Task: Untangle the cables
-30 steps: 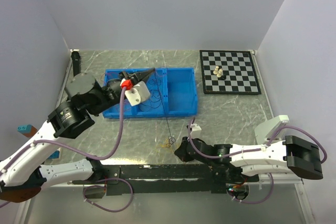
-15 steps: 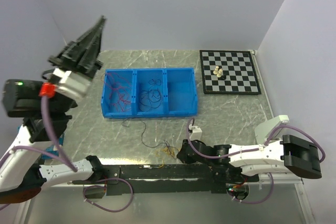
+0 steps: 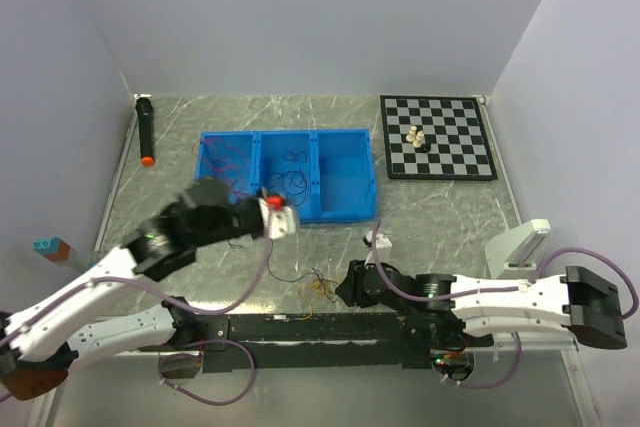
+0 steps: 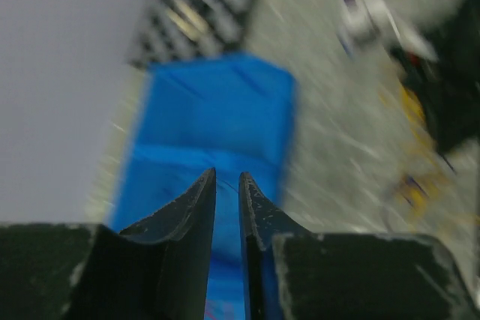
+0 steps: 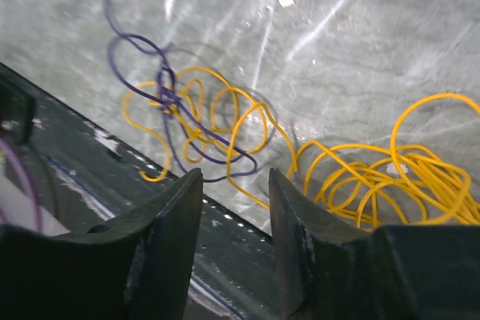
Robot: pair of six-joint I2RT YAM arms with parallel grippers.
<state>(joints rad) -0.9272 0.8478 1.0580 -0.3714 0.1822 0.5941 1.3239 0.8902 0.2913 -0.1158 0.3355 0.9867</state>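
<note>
— Where are the cables (image 3: pixel 322 287), and which way do they run?
— The loose bunch lies on the table (image 3: pixel 440 207) at its near edge, just ahead of the right gripper (image 5: pixel 234 177). It is spread left to right along that edge. In the right wrist view, yellow loops (image 5: pixel 409 177) pile up on the right. A purple strand (image 5: pixel 169 99) is knotted through the smaller yellow loops on the left and trails away from the fingers. Red wires (image 3: pixel 222 162) sit in the left compartment of the blue tray (image 3: pixel 345 209), and dark wires (image 3: pixel 288 183) in the middle one.
— What differs from half a second ago?
— The left arm (image 3: pixel 100 282) was reared high at the left, fingers skyward. Now it is low and stretched across the table, its wrist at the tray's front wall. The right arm (image 3: pixel 500 297) has barely shifted.
— And the fingers?
— The left gripper (image 4: pixel 227 174) has its fingers nearly together, only a slit between them, and nothing shows in it. It points along the tray toward the chessboard (image 3: pixel 437 137). The right gripper is partly spread and grips nothing, its tips just short of the wires.
</note>
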